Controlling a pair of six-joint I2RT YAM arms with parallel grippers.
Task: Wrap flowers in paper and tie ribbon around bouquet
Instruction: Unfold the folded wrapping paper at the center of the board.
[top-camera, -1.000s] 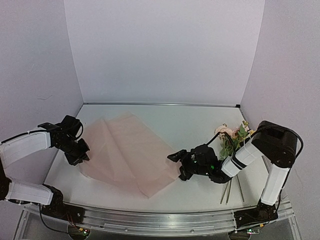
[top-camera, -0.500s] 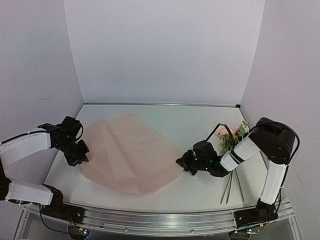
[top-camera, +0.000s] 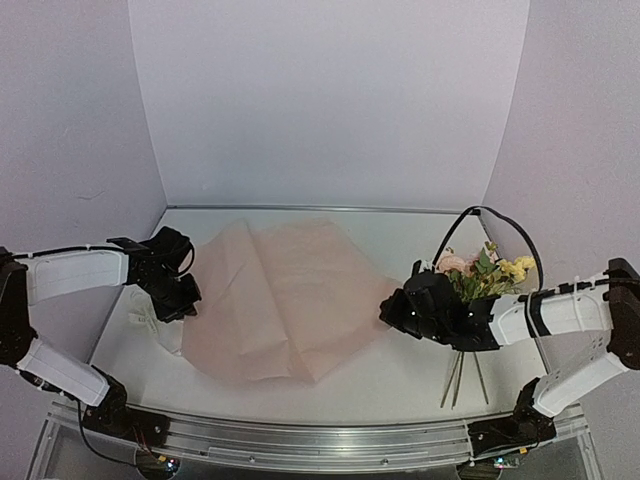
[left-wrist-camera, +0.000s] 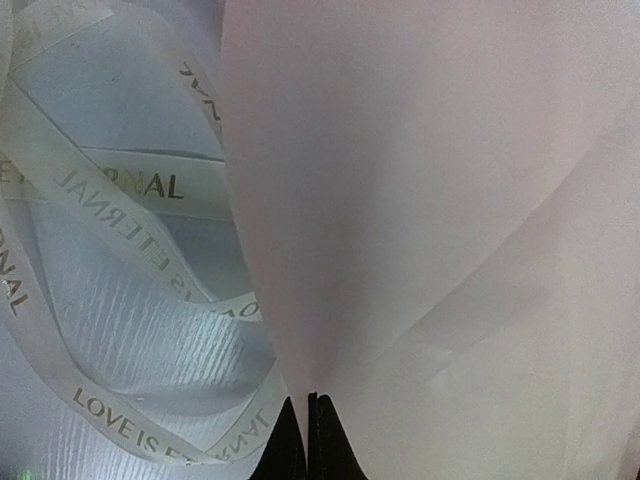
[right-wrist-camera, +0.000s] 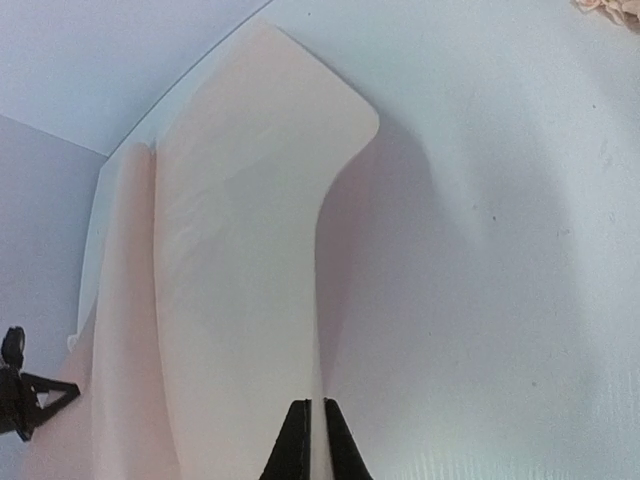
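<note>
The pink paper (top-camera: 290, 300) hangs spread between both arms over the table's middle. My left gripper (top-camera: 186, 304) is shut on its left edge. In the left wrist view the sheet (left-wrist-camera: 430, 200) runs out of the closed tips (left-wrist-camera: 306, 402). My right gripper (top-camera: 390, 311) is shut on the right edge, and in the right wrist view the paper (right-wrist-camera: 240, 250) leaves the tips (right-wrist-camera: 310, 406) as a fold. The flowers (top-camera: 482, 274) lie behind the right arm, stems (top-camera: 458, 378) toward the near edge. The white lettered ribbon (left-wrist-camera: 120, 190) lies looped under the left gripper. The bouquet shows in the top view.
White walls close in the table (top-camera: 400, 240) at the back and on both sides. A black cable (top-camera: 480, 212) arcs above the right arm. A metal rail (top-camera: 320, 440) runs along the near edge.
My right gripper has shut on the paper's right edge and pulled it to the right. The left gripper moved right with its edge. The sheet now spans wider between the arms.
</note>
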